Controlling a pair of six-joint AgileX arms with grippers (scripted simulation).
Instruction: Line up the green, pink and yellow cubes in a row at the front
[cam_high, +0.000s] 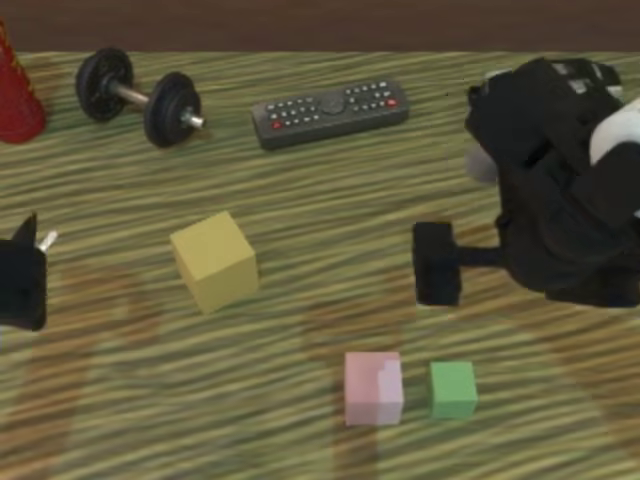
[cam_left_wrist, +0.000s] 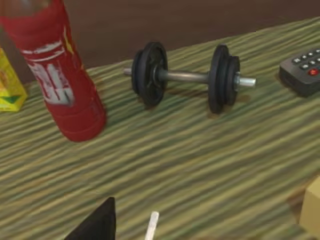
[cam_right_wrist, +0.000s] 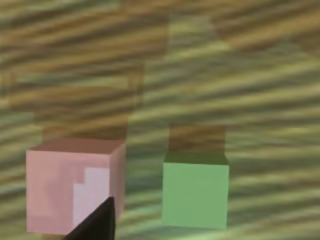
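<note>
- your right gripper (cam_high: 437, 263) hangs over the right half of the striped worktop (cam_high: 300, 180), its dark fingers (cam_high: 436, 240) holding nothing; from above you cannot tell whether they are parted or closed.
- the pink cube (cam_high: 373, 387) and the green cube (cam_high: 453, 388) sit side by side at the front of the worktop, just forward of those fingers, close to each other with a narrow gap between them, the green one on the right.
- the right wrist view looks down on the same pair, pink cube (cam_right_wrist: 75, 185) beside green cube (cam_right_wrist: 195, 190), with one dark fingertip (cam_right_wrist: 97, 222) showing at the picture's edge in front of the pink cube.
- the yellow cube (cam_high: 214, 260) stands alone left of centre, well apart from the right fingers and from the other two cubes, turned slightly askew.
- your left gripper (cam_high: 22, 270) waits at the worktop's left edge, nothing in its grasp; you cannot tell how its fingers stand.
- at the back lie a dumbbell (cam_high: 140, 97) and a remote control (cam_high: 330, 112), and a red bottle (cam_high: 15, 95) stands in the far left corner.
- the left wrist view adds a yellow carton (cam_left_wrist: 9, 85) beside that bottle.
</note>
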